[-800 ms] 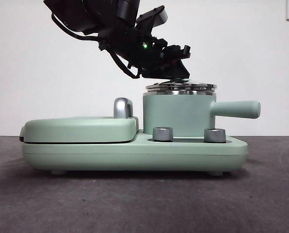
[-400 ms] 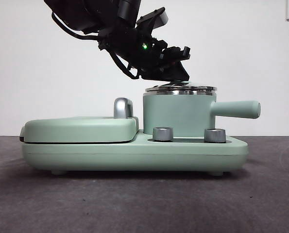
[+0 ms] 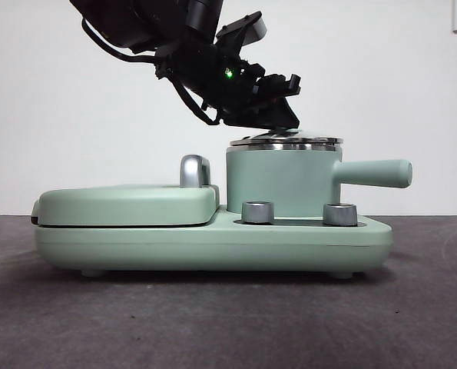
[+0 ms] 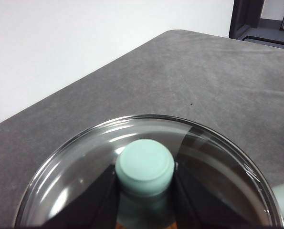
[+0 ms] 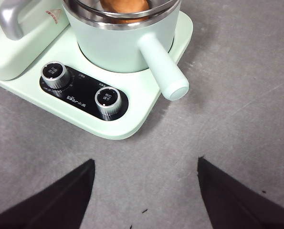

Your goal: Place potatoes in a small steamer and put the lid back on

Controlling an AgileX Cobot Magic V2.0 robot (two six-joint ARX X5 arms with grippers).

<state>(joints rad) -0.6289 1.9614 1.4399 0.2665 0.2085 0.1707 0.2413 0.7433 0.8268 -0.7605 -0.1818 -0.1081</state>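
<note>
With our left gripper (image 4: 144, 191) clamped on the lid's (image 3: 286, 141) knob (image 4: 144, 166), releasing it off-centre could leave it tilted on the small steamer (image 3: 282, 181).

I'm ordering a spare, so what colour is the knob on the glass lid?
Mint green knob, clearest in the left wrist view.

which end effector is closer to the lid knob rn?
Left. The left end effector straddles the lid knob; the right end effector hangs over bare table beside the small steamer.

Mint-green steamer (image 3: 282, 181), orange-brown potato (image 5: 125, 6)
</note>
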